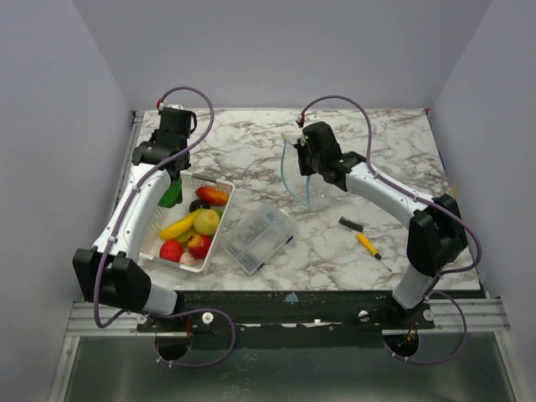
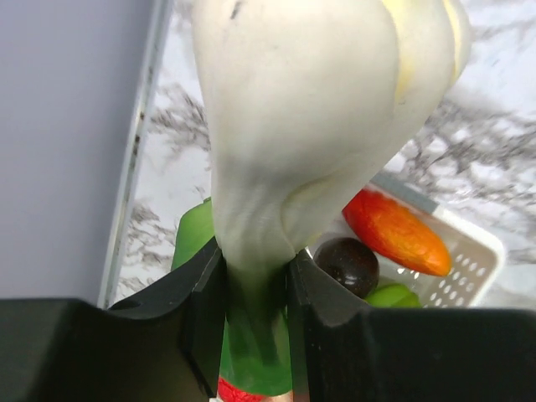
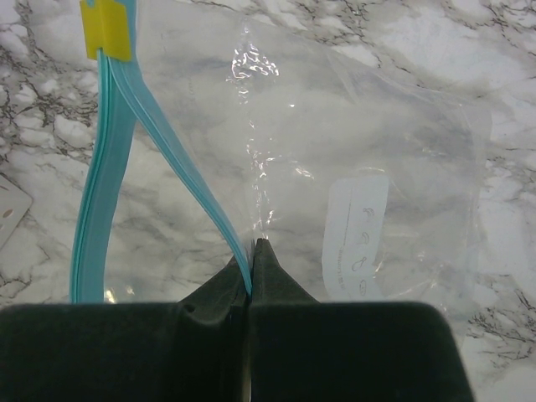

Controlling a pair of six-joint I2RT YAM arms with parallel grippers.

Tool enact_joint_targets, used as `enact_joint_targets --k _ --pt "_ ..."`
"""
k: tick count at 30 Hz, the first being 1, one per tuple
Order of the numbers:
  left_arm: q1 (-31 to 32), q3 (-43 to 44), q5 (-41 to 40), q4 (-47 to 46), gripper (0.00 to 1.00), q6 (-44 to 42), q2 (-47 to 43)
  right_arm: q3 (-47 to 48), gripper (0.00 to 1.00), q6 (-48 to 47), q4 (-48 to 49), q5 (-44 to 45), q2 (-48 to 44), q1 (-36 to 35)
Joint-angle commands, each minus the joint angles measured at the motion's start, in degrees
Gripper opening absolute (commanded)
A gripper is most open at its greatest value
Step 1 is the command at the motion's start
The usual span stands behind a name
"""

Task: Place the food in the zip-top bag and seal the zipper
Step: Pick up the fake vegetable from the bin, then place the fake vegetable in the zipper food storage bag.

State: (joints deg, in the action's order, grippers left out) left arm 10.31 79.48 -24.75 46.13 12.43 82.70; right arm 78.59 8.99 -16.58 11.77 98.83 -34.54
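Note:
My left gripper (image 1: pixel 171 174) (image 2: pixel 255 261) is shut on the white-and-green leek (image 2: pixel 310 109), gripping its green stalk and holding it above the far left end of the white tray (image 1: pixel 224 219); the leek's green end shows in the top view (image 1: pixel 171 195). In the tray lie a banana (image 1: pixel 178 225), a yellow fruit (image 1: pixel 206 221), a red apple, a strawberry and an orange-red piece (image 1: pixel 212 195). My right gripper (image 1: pixel 311 172) (image 3: pixel 251 251) is shut on the zipper (image 3: pixel 167 142) of the zip-top bag (image 1: pixel 295 180) (image 3: pixel 368 151), holding it up with its mouth parted.
A clear rigid box (image 1: pixel 257 237) lies right of the tray. A black brush and a yellow-handled screwdriver lie by the right arm. A yellow slider (image 3: pixel 107 29) sits at the zipper's far end. Walls enclose the marble table.

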Motion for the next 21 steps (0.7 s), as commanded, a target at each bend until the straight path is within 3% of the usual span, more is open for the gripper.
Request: enact_joint_targets --k 1,4,6,9,12,16,21 --pt "4.8 7.1 -9.0 5.9 0.11 -1.8 -5.1 2.4 0.01 0.3 -0.5 0.3 -0.7 -0.3" --pt "7.8 11.9 -10.6 10.2 0.1 -1.8 -6.2 2.9 0.01 0.2 -0.5 0.4 -0.5 -0.2" --pt "9.6 15.5 -7.2 13.9 0.11 -1.8 -7.1 3.1 0.01 0.0 -0.2 0.4 -0.4 -0.3" --pt "10.1 20.0 11.3 18.6 0.11 -0.3 -8.1 2.7 0.01 -0.3 1.1 0.0 -1.1 -0.3" --pt "10.2 17.0 37.5 17.0 0.11 3.5 -10.4 2.6 0.01 -1.2 2.0 -0.5 -1.6 -0.3" --pt "10.5 4.6 65.6 3.2 0.08 11.7 -13.0 2.5 0.01 -3.5 2.6 -1.7 -2.2 -0.4" --pt "12.1 -6.5 85.3 -18.9 0.04 25.8 -10.4 0.0 0.01 -6.3 5.0 -3.2 -3.8 -0.7"
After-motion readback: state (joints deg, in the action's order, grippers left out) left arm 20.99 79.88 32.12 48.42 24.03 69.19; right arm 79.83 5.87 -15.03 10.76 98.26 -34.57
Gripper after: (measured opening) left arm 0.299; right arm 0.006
